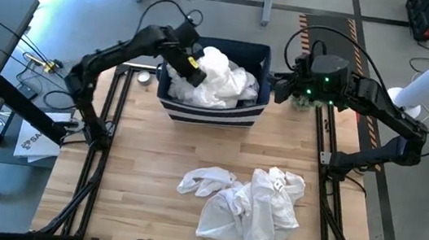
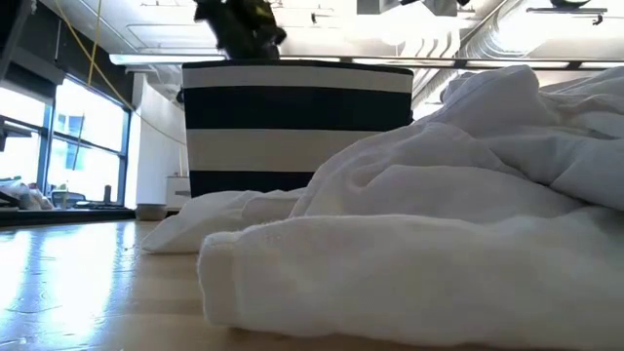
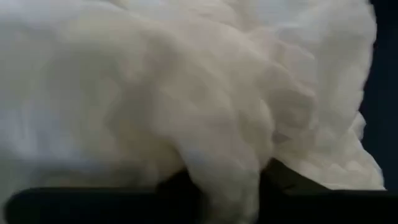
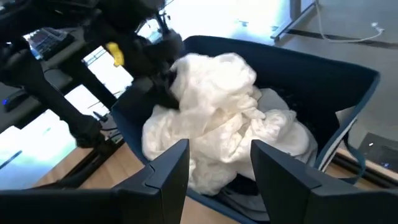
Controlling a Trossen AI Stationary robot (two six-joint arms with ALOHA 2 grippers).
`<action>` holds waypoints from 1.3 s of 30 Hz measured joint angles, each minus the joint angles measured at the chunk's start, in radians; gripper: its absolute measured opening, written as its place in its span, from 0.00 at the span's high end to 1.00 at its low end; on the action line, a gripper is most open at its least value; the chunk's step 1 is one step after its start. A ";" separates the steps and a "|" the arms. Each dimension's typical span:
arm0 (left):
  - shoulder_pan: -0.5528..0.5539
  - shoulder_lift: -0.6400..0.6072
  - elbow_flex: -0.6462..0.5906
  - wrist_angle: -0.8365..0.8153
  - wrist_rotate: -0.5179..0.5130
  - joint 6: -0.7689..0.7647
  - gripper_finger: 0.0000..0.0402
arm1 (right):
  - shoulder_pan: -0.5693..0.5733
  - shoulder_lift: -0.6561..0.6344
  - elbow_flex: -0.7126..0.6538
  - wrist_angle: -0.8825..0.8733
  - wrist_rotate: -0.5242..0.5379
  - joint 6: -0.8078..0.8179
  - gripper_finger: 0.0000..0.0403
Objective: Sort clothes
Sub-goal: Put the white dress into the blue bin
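A navy bin with white stripes (image 1: 211, 116) stands at the table's far middle, and white garments (image 1: 227, 85) are heaped inside it. My left gripper (image 1: 191, 66) is over the bin's left part, shut on a white garment (image 4: 211, 78) at the top of the heap. My right gripper (image 4: 219, 155) is open and empty, just outside the bin's right wall (image 1: 269, 77). More white garments (image 1: 245, 202) lie crumpled on the table's near right; they fill the low view (image 2: 439, 195). My left gripper holds a bunched fold of the white garment (image 3: 227, 180) between its two fingers, coming slanting down from the table's left. The cloth stands up in a hump (image 4: 214, 68) beside the fingers. The rest of it lies on the heap in the bin.
The wooden tabletop (image 1: 146, 144) is bare between the bin and the pile and along its left side. Black frame rails (image 1: 107, 123) run along both table sides. Desks and cables stand beyond the left edge. A small metal object (image 1: 145, 78) lies left of the bin.
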 joint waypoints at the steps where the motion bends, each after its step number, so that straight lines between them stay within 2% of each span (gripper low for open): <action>1: 0.015 0.019 0.008 -0.017 0.050 -0.001 0.73 | 0.006 0.000 0.000 0.000 0.011 0.000 0.58; 3: 0.037 0.047 0.039 -0.034 0.126 -0.021 0.66 | 0.014 0.000 0.000 0.000 0.030 0.001 0.58; 5: 0.053 0.059 0.089 -0.065 0.140 -0.038 0.61 | 0.020 0.000 0.000 0.000 0.033 0.001 0.58; 11: 0.052 0.052 0.386 -0.220 0.020 -0.029 0.58 | 0.026 0.000 0.000 0.000 0.032 0.004 0.58; 14: 0.033 0.052 0.508 -0.221 0.006 -0.059 0.59 | 0.026 0.001 0.000 -0.001 0.031 0.002 0.58; 16: 0.009 0.052 0.544 -0.176 -0.044 -0.060 0.59 | 0.026 0.001 0.000 -0.005 0.030 -0.003 0.58; 19: -0.020 0.059 0.531 -0.107 -0.138 -0.023 0.60 | 0.025 0.001 0.000 -0.012 0.030 -0.009 0.58; 21: -0.027 0.086 0.506 -0.101 -0.152 -0.011 0.61 | 0.025 0.001 0.000 -0.014 0.030 -0.017 0.58; 25: -0.027 0.179 0.431 -0.125 -0.156 0.038 0.63 | 0.026 0.001 0.000 -0.032 0.029 -0.005 0.58; 30: -0.035 0.315 0.303 -0.115 -0.275 0.131 0.65 | 0.026 0.001 0.000 -0.069 0.009 0.033 0.58; 34: -0.034 0.403 0.207 -0.101 -0.274 0.192 0.66 | 0.026 0.001 0.000 -0.085 0.008 0.063 0.58; 39: -0.032 0.467 0.176 -0.097 -0.287 0.258 0.66 | 0.034 0.001 0.000 -0.085 0.012 0.100 0.58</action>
